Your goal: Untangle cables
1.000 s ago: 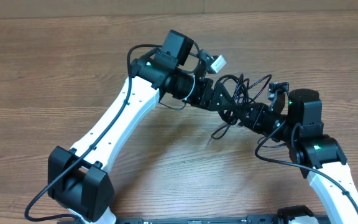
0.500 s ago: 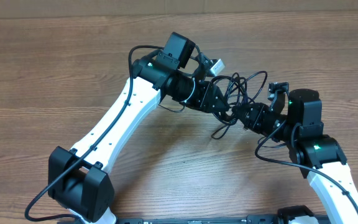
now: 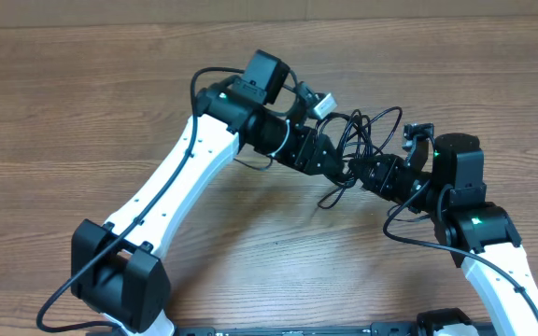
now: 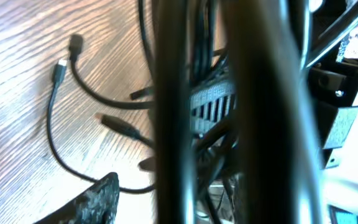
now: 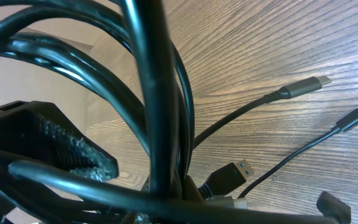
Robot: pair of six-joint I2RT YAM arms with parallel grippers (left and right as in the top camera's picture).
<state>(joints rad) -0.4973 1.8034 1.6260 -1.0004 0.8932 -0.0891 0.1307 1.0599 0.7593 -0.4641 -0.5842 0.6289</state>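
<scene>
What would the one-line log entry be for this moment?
cables: tangled loops up off table, plug ends hanging above it | right fingers: shut on cables | left fingers: in tangle, state unclear

Thin black cables (image 3: 366,129) in one tangled bunch of loops, silver-tipped plug ends (image 5: 303,86) loose alongside.

Could not make out the jaws of the left gripper (image 3: 337,166) from overhead: buried among the cables (image 3: 372,131), black on black. Found its wrist view mostly blocked by thick, blurred strands right before the lens; glimpsed only one finger (image 4: 86,202), cut off at the bottom edge. Could not see the pinch point of the right gripper (image 3: 370,174), hidden behind crossing strands at its wrist picture's lower edge. Could not trace which strand each plug (image 5: 303,87) ahead of that gripper belonged to.
</scene>
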